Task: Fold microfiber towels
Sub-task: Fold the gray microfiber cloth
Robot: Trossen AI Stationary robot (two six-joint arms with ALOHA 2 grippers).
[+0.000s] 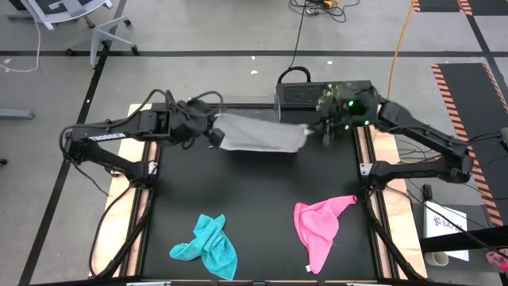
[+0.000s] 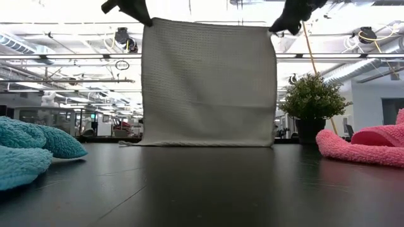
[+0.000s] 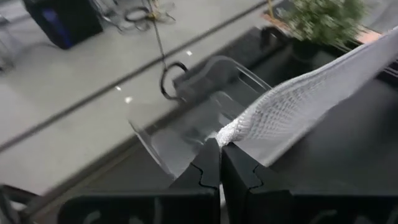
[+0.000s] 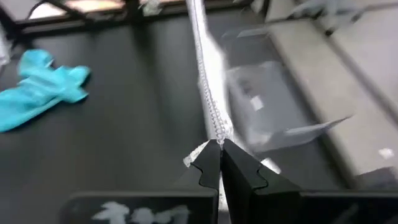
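Observation:
The light grey-white towel [image 1: 258, 133] hangs spread like a curtain [image 2: 208, 82] between my two grippers above the far middle of the table; its bottom edge [image 2: 202, 142] touches the table. My left gripper [image 1: 213, 131] is shut on its upper left corner, my right gripper [image 1: 313, 129] on its upper right corner. The teal towel [image 1: 206, 246] lies crumpled at the near left, the pink towel [image 1: 319, 226] crumpled at the near right. My left gripper pinches the towel's upper corner [image 3: 229, 132] between its two fingers, coming from the table's left side. The top edge runs taut to the other gripper. My right gripper pinches the opposite upper corner [image 4: 214, 134] between its two fingers, coming from the table's right side. The towel hangs below.
A clear plastic bin [image 3: 205, 106] stands at the table's far edge behind the hanging towel. A potted plant [image 2: 310, 101] stands beyond the far right. Bare black tabletop [image 1: 262, 191] lies between the hanging towel and the two crumpled towels.

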